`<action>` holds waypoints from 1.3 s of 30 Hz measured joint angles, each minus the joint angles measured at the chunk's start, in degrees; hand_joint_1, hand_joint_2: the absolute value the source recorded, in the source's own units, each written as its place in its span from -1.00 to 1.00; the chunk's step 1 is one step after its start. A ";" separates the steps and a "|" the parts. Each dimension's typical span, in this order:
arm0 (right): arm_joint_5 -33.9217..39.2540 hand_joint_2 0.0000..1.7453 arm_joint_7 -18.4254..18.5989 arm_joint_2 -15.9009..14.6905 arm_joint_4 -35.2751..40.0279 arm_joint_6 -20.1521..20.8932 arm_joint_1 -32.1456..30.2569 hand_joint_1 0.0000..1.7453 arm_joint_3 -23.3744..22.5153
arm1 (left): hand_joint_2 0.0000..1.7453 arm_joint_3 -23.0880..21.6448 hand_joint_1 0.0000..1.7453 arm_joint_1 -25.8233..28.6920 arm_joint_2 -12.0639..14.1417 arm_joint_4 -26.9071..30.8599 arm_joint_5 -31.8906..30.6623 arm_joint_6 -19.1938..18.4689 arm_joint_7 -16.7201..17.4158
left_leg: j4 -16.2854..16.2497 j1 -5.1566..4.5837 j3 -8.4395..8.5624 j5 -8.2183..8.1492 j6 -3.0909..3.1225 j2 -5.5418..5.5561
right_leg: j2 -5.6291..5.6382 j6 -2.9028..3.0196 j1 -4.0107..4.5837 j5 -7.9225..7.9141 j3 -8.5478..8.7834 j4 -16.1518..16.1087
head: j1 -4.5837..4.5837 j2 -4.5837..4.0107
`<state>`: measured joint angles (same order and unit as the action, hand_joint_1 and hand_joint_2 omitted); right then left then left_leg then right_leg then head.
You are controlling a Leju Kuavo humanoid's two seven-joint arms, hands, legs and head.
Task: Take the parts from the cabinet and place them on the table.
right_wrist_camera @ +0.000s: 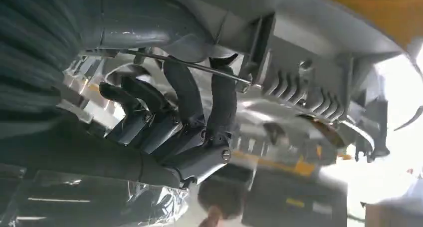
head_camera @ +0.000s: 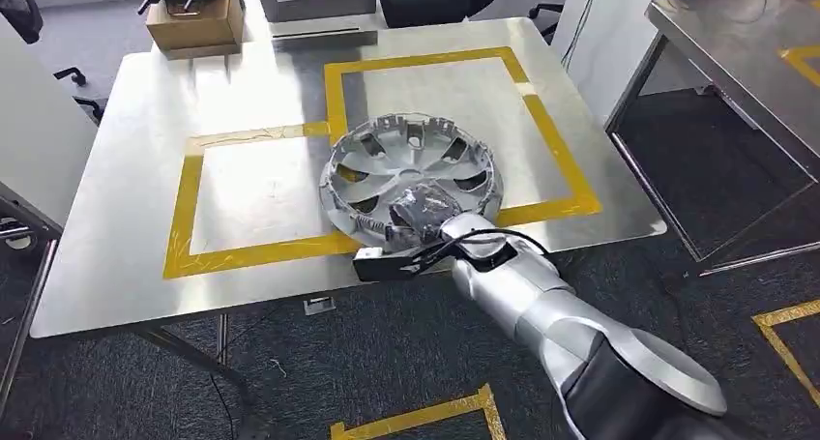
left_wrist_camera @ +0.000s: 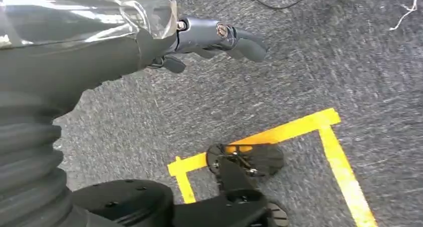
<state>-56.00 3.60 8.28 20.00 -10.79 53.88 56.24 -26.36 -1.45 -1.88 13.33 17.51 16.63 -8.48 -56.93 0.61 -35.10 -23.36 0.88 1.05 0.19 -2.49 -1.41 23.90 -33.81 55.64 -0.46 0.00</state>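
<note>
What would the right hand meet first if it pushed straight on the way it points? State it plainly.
The right hand already grips the near rim of the silver plastic wheel cover; pushing on, it would probably meet the cover's spokes first, then the steel table beyond.

The right arm (head_camera: 571,319) is built of smooth silver segments, ending near the shoulder in a rounded silver cap over a dark collar, and a black cable (head_camera: 483,239) is looped over a black band at the wrist, where a small black box is mounted. The right hand (right_wrist_camera: 169,122) is made of dark grey fingers (right_wrist_camera: 187,92) with silver screws at the knuckles, behind a grey ribbed cover and clear plastic wrap. The left hand (left_wrist_camera: 209,40) is formed of blue-grey links with a round screw head, a grey ribbed cover and a glossy clear wrap behind it.
</note>
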 joint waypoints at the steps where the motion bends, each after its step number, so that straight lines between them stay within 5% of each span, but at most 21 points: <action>1: -0.20 1.00 -0.28 -0.20 -0.09 -1.00 0.08 1.00 -0.09 | 1.00 0.00 -1.00 0.06 0.00 -0.02 -0.04 0.00 -0.07 | 0.00 0.00 0.00 0.00 0.00 0.00 | 0.00 0.00 0.00 0.00 0.00 0.00 | 0.00 0.00; 8: -1.84 1.00 -0.11 -0.81 -0.61 -5.59 0.29 1.00 -0.44 | 1.00 0.00 -1.00 0.13 0.00 -0.11 -0.72 0.02 -0.68 | 0.00 0.00 0.00 0.00 0.00 0.00 | 0.00 0.00 0.00 0.00 0.01 0.01 | 0.00 0.00; 9: -2.43 -1.00 0.33 -0.81 -0.64 -7.21 0.49 -1.00 -0.44 | 1.00 0.00 -1.00 0.13 -0.02 -0.11 -0.94 0.20 -0.85 | 0.00 0.00 0.00 0.00 0.00 0.00 | 0.00 0.00 0.00 0.00 0.01 0.01 | 0.00 0.00; 14: -4.55 -1.00 3.63 -0.87 -0.92 -13.17 2.70 -1.00 -0.64 | 1.00 -0.02 -1.00 0.10 -0.11 -0.11 -1.49 1.82 -1.40 | 0.00 0.00 0.01 0.00 0.00 0.00 | 0.01 0.00 0.00 0.00 0.01 0.02 | 0.00 0.00; 15: -4.75 -1.00 3.72 -0.87 -1.01 -13.12 3.27 -1.00 -0.72 | -1.00 -0.02 -1.00 0.10 -0.11 -0.11 -1.57 2.10 -1.51 | 0.00 0.00 0.01 0.00 0.00 0.00 | 0.01 0.00 0.00 0.00 0.01 0.03 | 0.00 0.00; 26: -4.33 -1.00 3.78 -0.42 -1.38 -9.08 5.72 -1.00 -2.06 | -1.00 -0.02 -1.00 0.09 -0.13 -0.11 -1.25 2.27 -1.51 | 0.00 0.00 0.05 0.00 0.00 0.00 | 0.01 0.00 0.00 0.00 0.04 0.03 | 0.00 0.00; 32: -2.27 -1.00 5.82 0.33 -1.99 4.74 6.01 -1.00 -3.24 | -1.00 -0.02 -1.00 -0.34 -0.26 -0.11 -1.25 2.54 -0.48 | 0.00 0.00 0.07 0.00 0.00 0.00 | 0.01 0.00 0.00 0.00 0.05 0.03 | 0.00 0.00; 39: -1.84 -1.00 5.88 0.48 -2.14 6.26 6.07 -1.00 -4.61 | -1.00 0.00 -1.00 -0.55 -0.35 -0.11 -1.25 2.54 -0.15 | 0.00 0.00 0.09 0.00 0.00 -0.01 | 0.01 0.00 0.00 0.00 0.06 0.03 | 0.00 0.00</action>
<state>-57.83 9.49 8.76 17.86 -4.52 59.95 51.63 -26.36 -2.00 -2.23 13.22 16.26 19.17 -8.63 -56.94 0.62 -35.01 -23.35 0.88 1.05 0.20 -2.49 -1.41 23.90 -33.74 55.68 -0.46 0.00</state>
